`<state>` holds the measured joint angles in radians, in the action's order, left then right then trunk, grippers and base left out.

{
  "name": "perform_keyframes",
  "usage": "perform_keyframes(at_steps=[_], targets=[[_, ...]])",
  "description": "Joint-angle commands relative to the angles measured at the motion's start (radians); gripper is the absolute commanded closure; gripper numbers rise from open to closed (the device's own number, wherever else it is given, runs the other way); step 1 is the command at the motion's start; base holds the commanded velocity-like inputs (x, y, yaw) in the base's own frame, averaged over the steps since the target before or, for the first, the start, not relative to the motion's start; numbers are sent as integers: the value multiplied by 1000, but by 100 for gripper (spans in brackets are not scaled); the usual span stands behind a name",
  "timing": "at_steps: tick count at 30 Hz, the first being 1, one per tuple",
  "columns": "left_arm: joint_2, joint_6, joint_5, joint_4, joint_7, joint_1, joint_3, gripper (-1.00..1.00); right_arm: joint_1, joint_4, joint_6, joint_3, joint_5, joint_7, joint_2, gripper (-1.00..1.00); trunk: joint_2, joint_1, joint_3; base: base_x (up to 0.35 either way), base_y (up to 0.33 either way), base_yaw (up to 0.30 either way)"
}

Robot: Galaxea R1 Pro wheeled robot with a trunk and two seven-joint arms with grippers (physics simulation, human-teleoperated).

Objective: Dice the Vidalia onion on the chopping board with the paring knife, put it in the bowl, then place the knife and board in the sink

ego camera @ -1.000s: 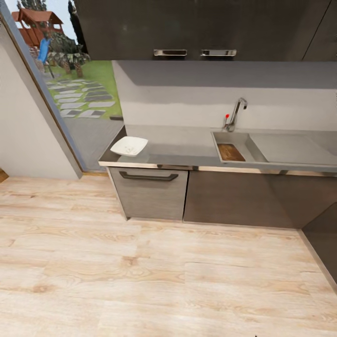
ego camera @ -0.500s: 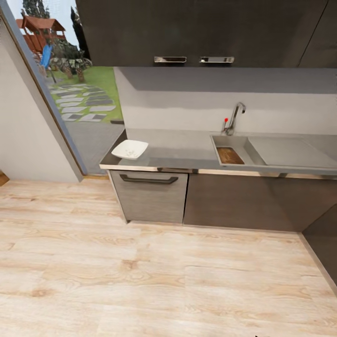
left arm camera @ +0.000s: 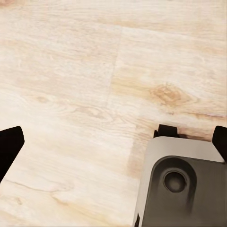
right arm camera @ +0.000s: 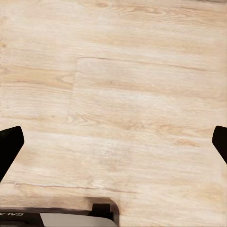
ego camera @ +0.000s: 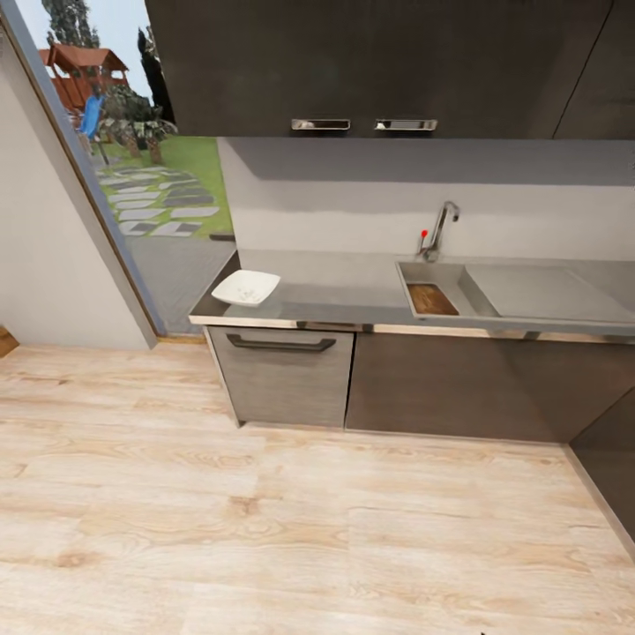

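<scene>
At twelve o'clock across the pale wooden floor [ego camera: 291,529], facing the long grey desk [ego camera: 344,295] from well back, out of arm's reach. At eleven o'clock on the desk, near its left end, the white bowl [ego camera: 246,287], upright and standing alone; too small from here to tell whether holding any diced onion. At one o'clock, sunk into the desk, the sink [ego camera: 414,275], with the chrome faucet [ego camera: 438,227] and its red knob at the far rim and the flat drainboard [ego camera: 542,293] running off toward two o'clock. Inside the basin, lying flat on its bottom, the chopping board [ego camera: 432,300], dark brown.

Judged from this, one end condition met already: board in the sink. Cannot tell the rest. No whole onion made out in the basin or on the desk, and the paring knife too slim to pick out at this range, whether beside the board or elsewhere. So either close to finished, or board simply lying there with dicing, filling the bowl and returning the knife all to come; impossible to settle from here.

Left jaws spread wide apart, gripping nothing, pointed down at bare floorboards beside a grey part of the robot's own body [left arm camera: 182,184]. Right jaws likewise wide apart and empty, over bare floorboards.
</scene>
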<state>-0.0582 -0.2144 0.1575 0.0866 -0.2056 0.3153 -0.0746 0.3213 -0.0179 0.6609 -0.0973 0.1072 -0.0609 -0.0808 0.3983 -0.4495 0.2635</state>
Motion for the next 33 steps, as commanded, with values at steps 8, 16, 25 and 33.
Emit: perform_keyframes(at_steps=[8, 16, 25, 33], targets=[[0, -3, 10, -1, -2, 1, -8, -100, 1, 1, 3, -7, 11, -5, -1, -100, 2, -1, -11, 0, 0, 0], [0, -3, 10, -1, -2, 1, -8, -100, 1, 1, 4, -7, 11, -5, -1, -100, 2, -1, -24, 0, 0, 0], [0, -3, 10, -1, -3, 1, -8, -100, 1, 1, 5, -7, 11, -5, -1, -100, 2, -1, -38, 0, 0, 0], [0, -3, 10, -1, -3, 1, -8, -100, 1, 1, 4, -7, 11, -5, 1, -100, 2, -1, -50, 0, 0, 0]])
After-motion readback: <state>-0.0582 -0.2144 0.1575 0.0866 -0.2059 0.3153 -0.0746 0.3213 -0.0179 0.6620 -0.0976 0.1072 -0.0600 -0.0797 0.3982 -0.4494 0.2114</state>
